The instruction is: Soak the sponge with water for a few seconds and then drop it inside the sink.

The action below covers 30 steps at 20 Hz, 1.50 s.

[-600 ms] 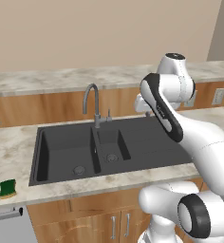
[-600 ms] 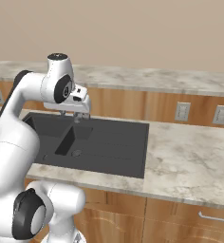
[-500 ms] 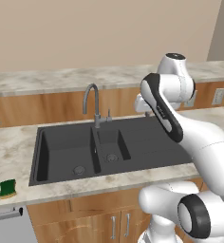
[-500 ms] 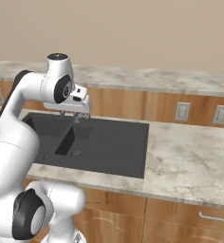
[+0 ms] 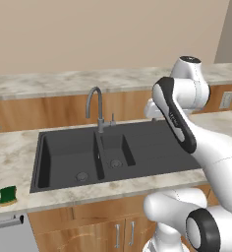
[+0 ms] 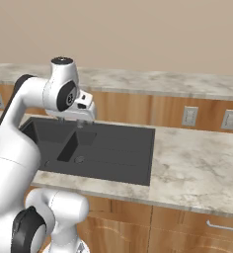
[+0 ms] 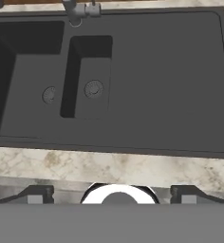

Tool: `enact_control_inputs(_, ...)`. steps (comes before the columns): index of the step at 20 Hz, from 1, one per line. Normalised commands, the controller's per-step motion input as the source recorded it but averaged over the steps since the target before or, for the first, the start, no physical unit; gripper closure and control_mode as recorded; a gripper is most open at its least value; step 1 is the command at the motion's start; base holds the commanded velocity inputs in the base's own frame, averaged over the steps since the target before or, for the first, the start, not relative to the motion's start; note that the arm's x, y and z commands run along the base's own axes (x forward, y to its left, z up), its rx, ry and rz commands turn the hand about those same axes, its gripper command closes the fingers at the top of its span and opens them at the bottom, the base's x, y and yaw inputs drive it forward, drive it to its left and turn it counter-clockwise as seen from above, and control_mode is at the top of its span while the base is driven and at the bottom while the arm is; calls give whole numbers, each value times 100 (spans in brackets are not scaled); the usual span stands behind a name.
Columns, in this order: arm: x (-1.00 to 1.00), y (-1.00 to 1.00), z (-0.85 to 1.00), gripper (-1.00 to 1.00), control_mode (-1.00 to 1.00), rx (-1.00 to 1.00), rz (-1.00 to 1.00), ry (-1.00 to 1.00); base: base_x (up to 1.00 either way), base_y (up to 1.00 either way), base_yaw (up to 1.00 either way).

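From the left base view, the small green-and-yellow sponge (image 5: 9,195) lies on the marble bench (image 5: 14,157), well apart from the fingers, beyond the matte black sink (image 5: 152,147); reach across to it first

In the hand view the fingers (image 7: 38,194) stand released and empty over the sink's flat drainboard (image 7: 171,80), so keep them wide and come down squarely over the sponge

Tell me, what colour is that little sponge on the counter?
The sponge is dark green on top with a yellow bottom layer, best seen in the left base view.

The green-and-yellow sponge (image 5: 9,195) lies flat on the counter, left of the dry black sink (image 5: 152,147).
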Motion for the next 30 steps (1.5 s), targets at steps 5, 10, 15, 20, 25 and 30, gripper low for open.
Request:
enact_control_inputs(5, 0, -14, 0, -100, -100, 0, 0, -2, 0, 0, 0)
enact_control_inputs(10, 5, -32, 0, -100, -100, 0, 1, -15, 0, 0, 0)
enact_control_inputs(15, 9, -29, 0, -100, -100, 3, 2, -28, 0, 0, 0)
enact_control_inputs(20, 4, -7, 0, -100, -100, 6, 10, -33, 0, 0, 0)
enact_control_inputs(25, 2, 0, 0, -100, -100, 6, 15, -29, 0, 0, 0)
enact_control_inputs(30, 0, 7, 0, -100, -100, 6, 16, -22, 0, 0, 0)
